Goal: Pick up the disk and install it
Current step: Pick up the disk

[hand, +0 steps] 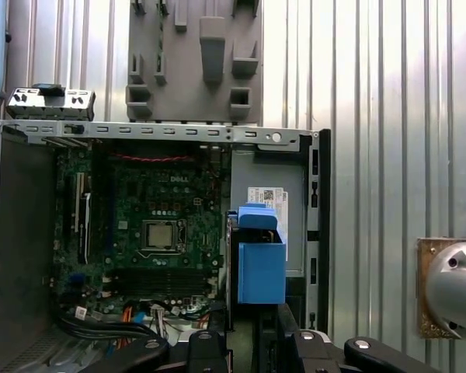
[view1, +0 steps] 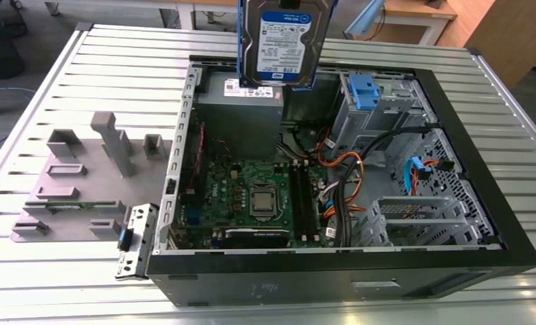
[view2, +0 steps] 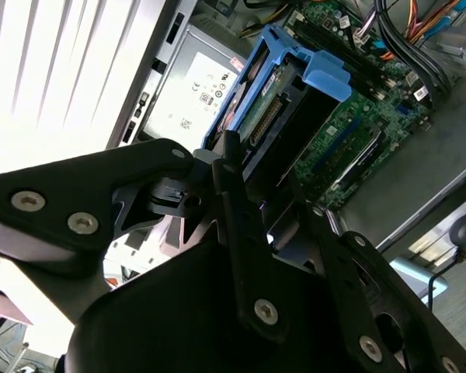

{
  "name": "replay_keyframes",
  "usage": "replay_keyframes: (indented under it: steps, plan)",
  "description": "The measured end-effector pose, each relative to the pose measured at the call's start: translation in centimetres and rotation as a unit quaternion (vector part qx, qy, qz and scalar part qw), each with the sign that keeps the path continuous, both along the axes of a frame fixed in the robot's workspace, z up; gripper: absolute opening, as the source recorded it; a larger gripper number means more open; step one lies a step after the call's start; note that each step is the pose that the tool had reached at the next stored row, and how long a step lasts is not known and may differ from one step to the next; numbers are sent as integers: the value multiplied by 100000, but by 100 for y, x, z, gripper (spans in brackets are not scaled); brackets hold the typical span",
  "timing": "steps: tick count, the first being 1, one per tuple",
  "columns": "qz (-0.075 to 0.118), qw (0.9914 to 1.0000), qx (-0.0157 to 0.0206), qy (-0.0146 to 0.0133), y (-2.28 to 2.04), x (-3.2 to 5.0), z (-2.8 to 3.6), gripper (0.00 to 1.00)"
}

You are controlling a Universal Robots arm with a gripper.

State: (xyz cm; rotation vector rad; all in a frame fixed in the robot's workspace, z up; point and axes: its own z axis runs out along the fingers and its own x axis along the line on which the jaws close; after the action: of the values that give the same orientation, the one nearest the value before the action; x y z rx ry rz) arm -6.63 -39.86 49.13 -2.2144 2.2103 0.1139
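The disk (view1: 281, 40), a silver drive with a blue-and-white label and blue rails, hangs upright in the air above the back of the open computer case (view1: 484, 223), over the grey power-supply box (view1: 241, 115). In both wrist views my gripper (view2: 252, 183) (hand: 252, 346) is shut on the disk (view2: 276, 97) (hand: 260, 264), its black fingers (view2: 231, 167) clamped on the end of the blue frame. The disk's lower edge sits a little above the power supply.
Inside the case lie the motherboard (view1: 254, 196), bundled cables (view1: 349, 183) and a metal drive cage with a blue latch (view1: 363, 91). A grey fixture plate (view1: 83, 176) with upright blocks rests on the slatted table at the exterior view's left.
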Motion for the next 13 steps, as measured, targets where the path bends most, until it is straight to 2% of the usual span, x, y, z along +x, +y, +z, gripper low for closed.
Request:
replay_keyframes:
  steps: [13]
  plan:
    - [1, 100000, -177, 5, -32, 0, 0, 35]
